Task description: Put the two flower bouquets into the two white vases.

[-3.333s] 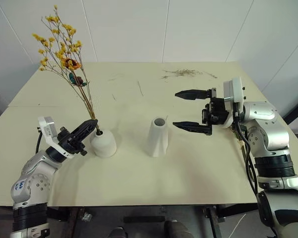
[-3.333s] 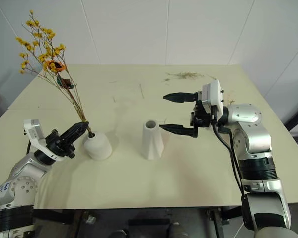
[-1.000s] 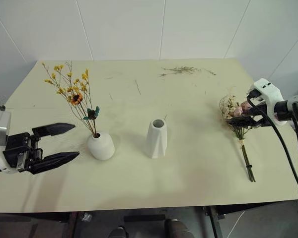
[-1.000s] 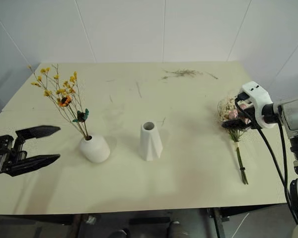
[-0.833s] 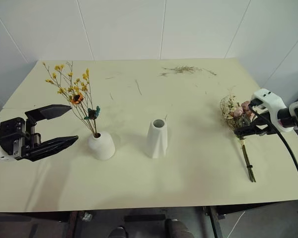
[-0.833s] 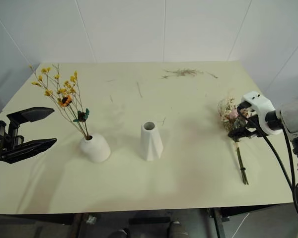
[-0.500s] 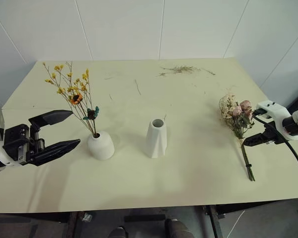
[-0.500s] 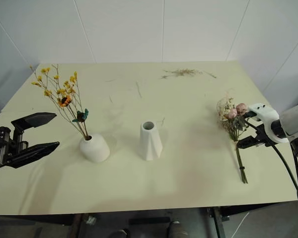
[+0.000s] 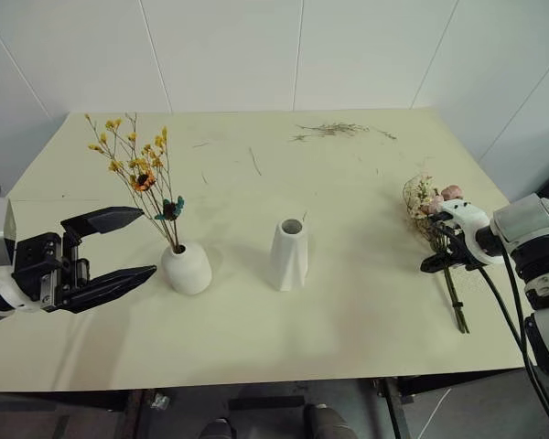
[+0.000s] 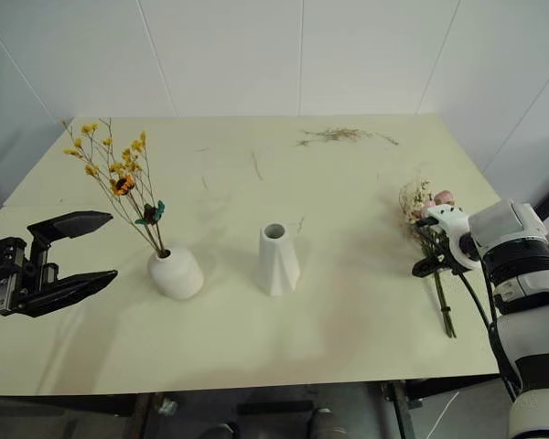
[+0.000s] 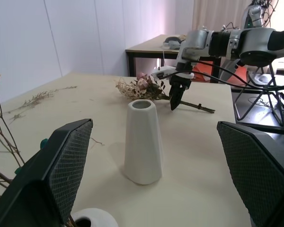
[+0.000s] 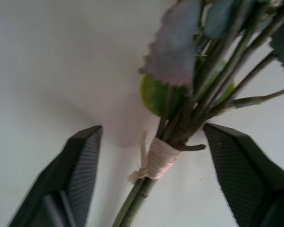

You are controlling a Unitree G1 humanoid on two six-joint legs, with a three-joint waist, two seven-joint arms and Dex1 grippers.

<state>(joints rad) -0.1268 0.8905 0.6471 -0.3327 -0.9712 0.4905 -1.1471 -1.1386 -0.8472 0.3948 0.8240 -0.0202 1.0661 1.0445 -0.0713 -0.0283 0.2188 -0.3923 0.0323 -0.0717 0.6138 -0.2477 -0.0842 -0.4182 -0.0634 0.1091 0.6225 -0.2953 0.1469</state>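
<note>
Right tool (image 12: 151, 184) astride rose bouquet (image 12: 180, 127) stems

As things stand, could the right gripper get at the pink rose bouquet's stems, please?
Probably yes: the right gripper is open with a finger either side of the pink rose bouquet at its tied stems, nothing between.

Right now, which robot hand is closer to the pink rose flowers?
Right. The right end effector straddles the rose bouquet's tied stems on the table; the left end effector sits far across, beside the short vase.
</note>
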